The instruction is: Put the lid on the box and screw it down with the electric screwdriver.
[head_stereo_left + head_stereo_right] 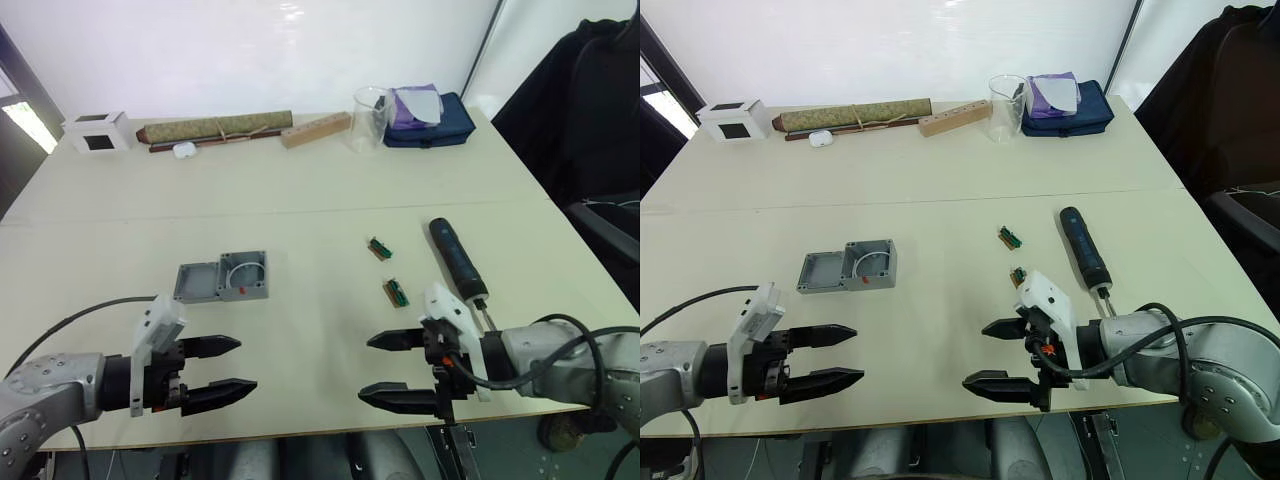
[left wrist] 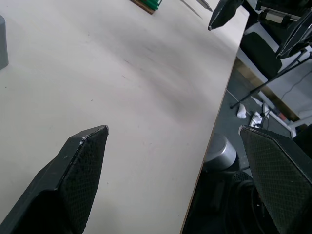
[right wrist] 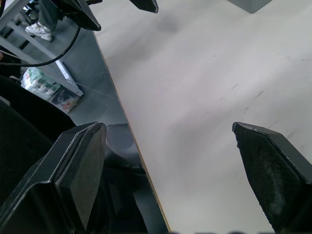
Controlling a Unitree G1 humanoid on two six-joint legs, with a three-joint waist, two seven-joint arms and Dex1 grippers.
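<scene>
1. No step is being carried out yet: the left gripper (image 1: 228,366) and the right gripper (image 1: 385,370) are both hovering over the near edge of the table (image 1: 320,190), fingers spread wide and holding nothing.
2. The box (image 1: 243,276) is sitting open-topped near the middle of the table, ahead of the left gripper, with a pale round hollow showing inside.
3. The lid (image 1: 196,282) is lying flat just beside the box on its left, touching it or nearly so; it is not yet on the box.
4. The electric screwdriver (image 1: 457,258) is lying on the table to the right, its bit end pointing toward the right gripper and close to it.
5. By my reading, the first move is falling to the left gripper: reaching forward to the lid, pinching it by an edge, then setting it squarely over the box so the corners line up.
6. The right gripper then looks best placed for taking up the screwdriver.
7. Count: one box, one lid, one screwdriver, two small green parts (image 1: 379,247) (image 1: 396,292) between box and screwdriver, two open grippers.
</scene>
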